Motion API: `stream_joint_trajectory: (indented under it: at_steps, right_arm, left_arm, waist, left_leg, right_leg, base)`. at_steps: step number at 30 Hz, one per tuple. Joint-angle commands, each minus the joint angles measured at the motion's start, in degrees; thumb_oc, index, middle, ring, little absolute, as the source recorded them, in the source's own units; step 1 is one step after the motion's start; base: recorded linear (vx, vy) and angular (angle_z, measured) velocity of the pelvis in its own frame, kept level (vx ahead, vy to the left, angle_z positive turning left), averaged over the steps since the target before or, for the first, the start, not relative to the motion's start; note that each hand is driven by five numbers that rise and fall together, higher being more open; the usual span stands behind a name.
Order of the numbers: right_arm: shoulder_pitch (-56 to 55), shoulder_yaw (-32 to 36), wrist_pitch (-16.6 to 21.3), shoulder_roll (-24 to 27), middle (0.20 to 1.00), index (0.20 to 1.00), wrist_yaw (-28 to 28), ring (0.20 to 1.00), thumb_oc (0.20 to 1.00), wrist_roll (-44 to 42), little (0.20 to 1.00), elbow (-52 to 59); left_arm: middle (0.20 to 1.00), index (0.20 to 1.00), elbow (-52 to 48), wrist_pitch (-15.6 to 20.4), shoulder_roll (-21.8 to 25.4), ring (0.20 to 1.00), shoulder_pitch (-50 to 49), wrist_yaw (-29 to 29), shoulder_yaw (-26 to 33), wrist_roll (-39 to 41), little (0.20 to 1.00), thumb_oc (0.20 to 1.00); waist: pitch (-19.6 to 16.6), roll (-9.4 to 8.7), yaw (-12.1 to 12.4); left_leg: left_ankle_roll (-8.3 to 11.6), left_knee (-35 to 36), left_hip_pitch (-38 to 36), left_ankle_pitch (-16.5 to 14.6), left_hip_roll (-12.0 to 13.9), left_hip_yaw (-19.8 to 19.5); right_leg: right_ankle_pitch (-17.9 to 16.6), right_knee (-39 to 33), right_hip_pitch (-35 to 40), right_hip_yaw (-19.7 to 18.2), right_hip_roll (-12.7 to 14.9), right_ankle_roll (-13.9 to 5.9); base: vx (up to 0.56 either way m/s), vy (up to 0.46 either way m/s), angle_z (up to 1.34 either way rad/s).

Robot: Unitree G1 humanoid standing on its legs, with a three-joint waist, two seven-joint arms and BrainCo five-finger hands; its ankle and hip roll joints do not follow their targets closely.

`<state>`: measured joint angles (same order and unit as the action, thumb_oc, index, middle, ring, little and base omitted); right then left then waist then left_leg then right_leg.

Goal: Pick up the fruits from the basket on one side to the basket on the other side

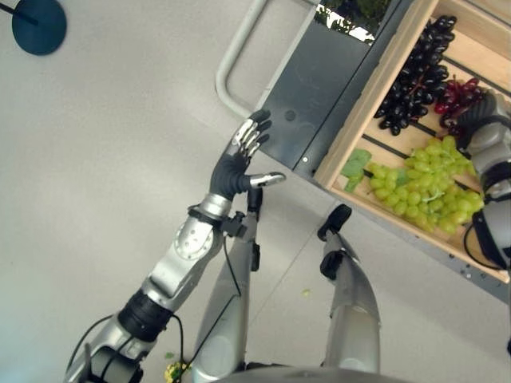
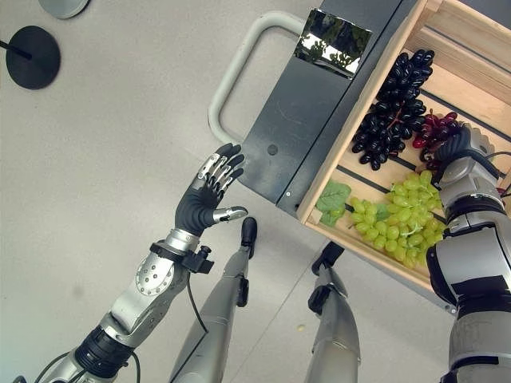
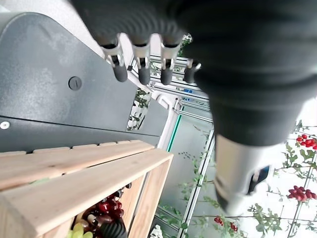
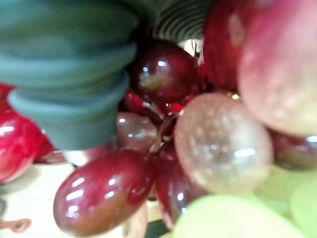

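A wooden crate (image 1: 363, 112) at the upper right holds a black grape bunch (image 1: 415, 76), a red grape bunch (image 1: 455, 96) and a big green grape bunch (image 1: 427, 187). My right hand (image 2: 463, 155) reaches down into the crate and sits on the red grapes, right beside the green bunch. Its wrist view shows glossy red grapes (image 4: 163, 69) pressed close against its dark cover. My left hand (image 1: 235, 171) is held up open and holds nothing, out in front of the dark cart, left of the crate.
The crate rests on a dark grey cart top (image 1: 319, 96) with a pale tubular handle (image 1: 231, 72) sticking out on its left. A dark round disc (image 1: 38, 24) lies on the light floor at the far left. Green leaves (image 1: 355, 163) lie in the crate's near corner.
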<state>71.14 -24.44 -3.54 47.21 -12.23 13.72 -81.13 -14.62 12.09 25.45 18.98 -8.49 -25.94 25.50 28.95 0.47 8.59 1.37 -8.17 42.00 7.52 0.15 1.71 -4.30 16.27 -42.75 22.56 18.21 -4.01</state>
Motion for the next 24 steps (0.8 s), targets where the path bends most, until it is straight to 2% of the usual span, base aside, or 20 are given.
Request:
stream_joint_trajectory:
  at_steps: [1,7,8,10,16,24]
  right_arm:
    - [-4.39,-4.03,-0.64,0.12,0.200,0.200,-0.23,0.200,0.200,-2.84,0.200,-2.07]
    - [-8.07,0.41,0.65,-1.93,0.200,0.200,-2.68,0.200,0.200,-8.50,0.200,1.15]
    - [-7.67,1.01,1.05,-2.11,0.200,0.200,-3.38,0.200,0.200,-9.42,0.200,2.15]
    - [-8.24,1.74,2.10,-2.67,0.200,0.200,-4.23,0.200,0.200,-11.30,0.200,4.39]
    - [-10.95,4.39,5.48,-3.99,0.200,0.200,-7.17,0.200,0.200,-16.74,0.200,17.65]
    - [-16.88,7.81,6.81,-5.80,0.200,0.200,-7.88,0.200,0.200,-16.25,0.200,27.04]
  left_arm:
    - [1.000,1.000,-7.92,3.91,-2.44,1.000,-0.68,0.68,-0.10,-1.63,1.000,1.000]
    - [1.000,1.000,-6.80,4.57,-1.27,1.000,0.57,1.35,0.73,-1.22,1.000,1.000]
    - [1.000,1.000,-6.75,4.67,-0.88,1.000,1.10,1.45,1.06,-1.12,1.000,1.000]
    - [1.000,1.000,-6.54,4.83,-0.23,1.000,1.04,1.70,1.53,-1.08,1.000,1.000]
    - [1.000,1.000,-6.62,4.01,2.21,1.000,-2.37,1.59,3.73,-2.82,1.000,1.000]
    - [1.000,1.000,-7.60,4.19,5.37,1.000,-4.66,2.48,6.02,-0.33,1.000,1.000]
  waist:
    - [0.84,7.16,-1.04]
    - [0.84,3.69,-2.10]
    - [0.84,2.96,-2.26]
    - [0.84,1.69,-2.37]
    - [0.84,-3.12,-4.45]
    - [0.84,-6.20,-4.78]
  left_leg:
    - [-0.93,1.13,-4.49,-6.74,-1.29,1.22]
    - [-0.70,1.71,-10.91,-7.19,-0.46,0.99]
    - [-1.03,1.88,-10.44,-5.69,-0.49,1.56]
    - [-1.00,2.34,-12.29,-5.60,-0.30,1.60]
    - [-1.04,3.56,-18.29,-5.99,0.61,2.53]
    - [-1.06,4.33,-24.60,-6.50,0.90,3.16]
  right_leg:
    - [1.50,0.25,0.29,-3.26,-1.75,-5.95]
    - [1.26,-0.96,7.15,-2.20,-1.92,-5.99]
    - [-0.36,-1.68,7.19,-1.30,-1.75,-5.26]
    - [-0.63,-2.43,9.22,-1.17,-2.06,-5.21]
    - [-1.29,-4.88,15.33,-1.40,-3.86,-5.15]
    - [-1.32,-6.87,21.71,-1.84,-4.98,-4.87]
  base:
    - [-0.01,-0.053,0.00]
    - [-0.02,-0.082,0.01]
    - [-0.08,-0.052,0.01]
    - [-0.04,-0.016,0.01]
    - [0.01,-0.020,-0.05]
    - [0.01,-0.023,-0.14]
